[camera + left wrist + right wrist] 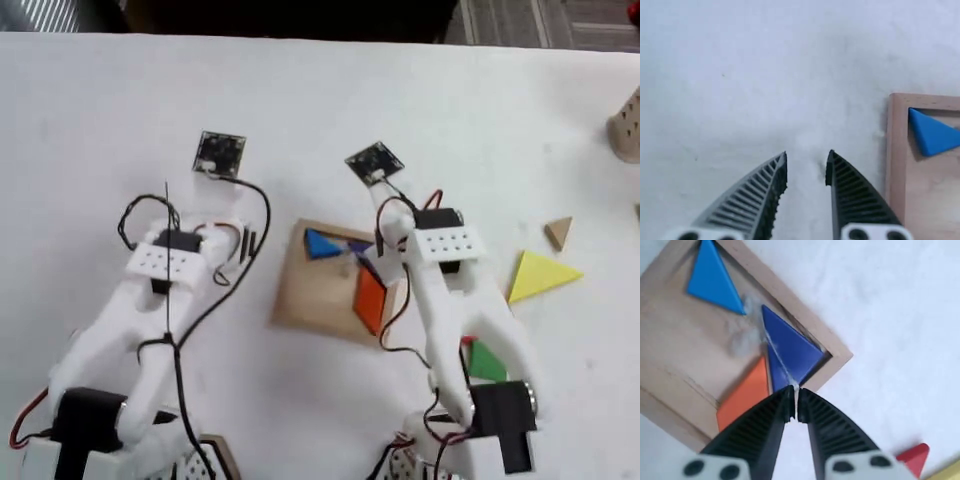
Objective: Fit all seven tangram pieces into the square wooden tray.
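Note:
The square wooden tray point(308, 298) lies between the arms. Inside it are a light blue triangle point(320, 243), a dark blue triangle point(358, 247) in the far corner and an orange piece point(369, 300). My right gripper point(795, 401) is shut on the near tip of the dark blue triangle point(792, 345), which looks slightly tilted beside the orange piece point(745, 395) and the tray rim point(805, 316). My left gripper point(807, 165) is open above bare table, just beside the tray's edge point(896, 165). A yellow triangle point(540, 275), a small tan triangle point(558, 232), a green piece point(488, 360) and a red piece point(912, 455) lie outside.
Both arms' cables hang near the tray. A tan perforated object point(626, 125) stands at the table's far right edge. White tabletop spreads wide beyond the tray and to the left.

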You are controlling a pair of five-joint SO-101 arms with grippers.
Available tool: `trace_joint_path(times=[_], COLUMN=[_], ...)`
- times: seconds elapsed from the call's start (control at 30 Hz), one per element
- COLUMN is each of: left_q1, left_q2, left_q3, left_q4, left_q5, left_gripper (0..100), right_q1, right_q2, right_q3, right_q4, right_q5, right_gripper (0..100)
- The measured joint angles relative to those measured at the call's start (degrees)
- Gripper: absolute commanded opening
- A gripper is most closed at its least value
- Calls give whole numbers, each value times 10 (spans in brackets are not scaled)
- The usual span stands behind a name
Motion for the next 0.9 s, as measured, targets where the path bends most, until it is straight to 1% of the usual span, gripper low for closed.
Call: trace_joint_path(times=[0.17,0.33,0.47,0.53,0.6,0.73,0.9], left_q1=[-1,-4,-4,-4,-4,-4,-4], left_q2=[4,4,4,4,4,4,4], left_q3=[-1,-1,-1,-1,-1,-1,-1], left_q4=[0,0,0,0,0,0,0], left_q5=[0,0,0,0,0,0,0], left_gripper=[146,146,146,146,146,146,146], right_q1=[1,-1,-48,-72,-88,-91,-96], right_q2=[-48,-58,-32,-11,9,37,71], right_q3=[0,6,5,5,5,6,6], right_q4=[47,55,53,44,30,-11,-59], right_q5=[-2,-1,-2,-2,-2,26,38], right_gripper=[18,26,133,172,176,180,176])
